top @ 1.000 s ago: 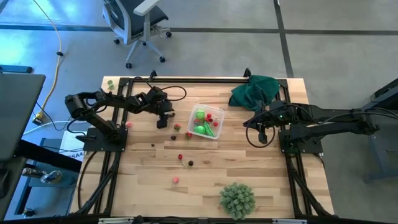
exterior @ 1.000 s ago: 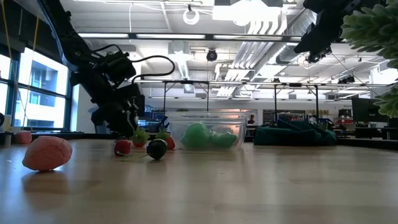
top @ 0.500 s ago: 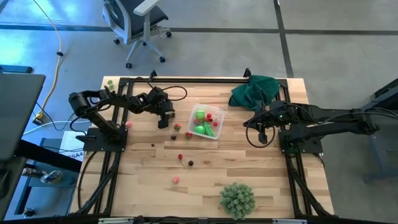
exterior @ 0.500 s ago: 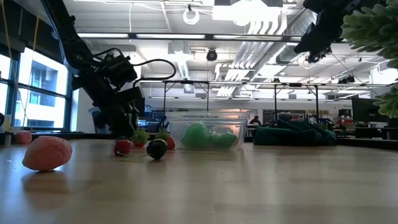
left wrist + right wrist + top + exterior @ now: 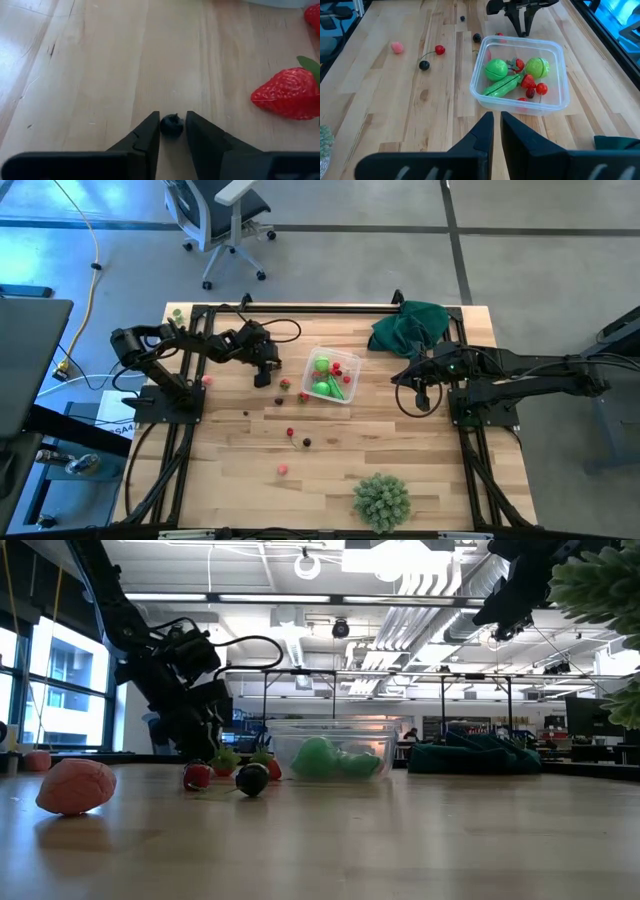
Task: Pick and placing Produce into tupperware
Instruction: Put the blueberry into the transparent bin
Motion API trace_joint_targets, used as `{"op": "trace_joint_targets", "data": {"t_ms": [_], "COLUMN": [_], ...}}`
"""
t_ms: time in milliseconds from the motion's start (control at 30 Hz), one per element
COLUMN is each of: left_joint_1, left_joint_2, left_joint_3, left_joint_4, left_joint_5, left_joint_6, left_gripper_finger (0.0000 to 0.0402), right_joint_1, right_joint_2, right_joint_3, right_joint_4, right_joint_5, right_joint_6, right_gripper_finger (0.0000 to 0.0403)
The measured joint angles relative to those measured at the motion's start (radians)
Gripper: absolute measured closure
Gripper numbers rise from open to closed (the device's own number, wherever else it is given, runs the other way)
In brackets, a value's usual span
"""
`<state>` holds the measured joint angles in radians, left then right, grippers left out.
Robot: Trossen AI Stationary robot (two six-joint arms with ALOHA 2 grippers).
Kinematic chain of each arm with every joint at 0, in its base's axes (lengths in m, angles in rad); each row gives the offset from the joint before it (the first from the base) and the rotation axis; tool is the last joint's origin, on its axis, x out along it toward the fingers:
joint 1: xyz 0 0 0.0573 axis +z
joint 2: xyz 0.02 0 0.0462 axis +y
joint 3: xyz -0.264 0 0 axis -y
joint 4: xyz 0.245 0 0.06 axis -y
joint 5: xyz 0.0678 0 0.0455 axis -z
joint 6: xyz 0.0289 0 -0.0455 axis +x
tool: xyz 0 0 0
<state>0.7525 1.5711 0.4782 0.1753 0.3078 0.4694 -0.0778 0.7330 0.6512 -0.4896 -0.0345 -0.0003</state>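
High view first: the wooden table (image 5: 400,450) fills the middle of the room, with the two dark arms reaching in from nine and three o'clock. Biggest of the loose things is the dark green cloth bunched at about one o'clock, then the pale-green spiky ball (image 5: 381,500) down at six o'clock. Near the table's centre sits the tupperware (image 5: 332,375), clear-walled, already holding two round green pieces, a long green one and several small red ones. Just beside it at nine o'clock lies a strawberry (image 5: 286,93), and more produce (image 5: 298,436) is scattered toward seven o'clock: small red and dark berries and a pink piece. The left gripper (image 5: 172,127) is down at the tabletop, at about nine o'clock from the container, its fingers pinching a tiny dark berry (image 5: 171,124) between the tips. The right gripper (image 5: 497,122) hangs at three o'clock of the container, fingers pressed almost together around nothing.
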Motion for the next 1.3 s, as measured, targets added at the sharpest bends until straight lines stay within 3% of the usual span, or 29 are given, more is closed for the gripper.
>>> {"op": "trace_joint_targets", "data": {"t_ms": [233, 700, 900, 1133, 1300], "left_joint_1": [0.0, 0.0, 0.0, 0.0, -0.001], "left_joint_2": [0.0, 0.002, -0.003, -0.082, -0.129], "left_joint_3": [0.0, -0.001, -0.002, 0.022, 0.106], "left_joint_4": [0.0, 0.015, 0.111, 0.159, 0.174], "left_joint_5": [0.001, 0.0, 0.1, 0.162, 0.294], "left_joint_6": [0.0, 0.006, -0.003, -0.022, -0.032], "left_gripper_finger": [0.0356, 0.0341, 0.036, 0.035, 0.0347], "right_joint_1": [0.0, 0.0, 0.0, 0.0, 0.0], "right_joint_2": [0.0, 0.0, 0.0, 0.0, 0.0], "right_joint_3": [0.0, 0.0, 0.0, 0.0, 0.0], "right_joint_4": [0.0, 0.0, 0.0, 0.0, 0.0], "right_joint_5": [0.0, 0.0, 0.0, 0.0, 0.0], "right_joint_6": [0.0, 0.0, 0.0, 0.0, 0.0], "right_gripper_finger": [0.0379, 0.0379, 0.0379, 0.0379, 0.0379]}}
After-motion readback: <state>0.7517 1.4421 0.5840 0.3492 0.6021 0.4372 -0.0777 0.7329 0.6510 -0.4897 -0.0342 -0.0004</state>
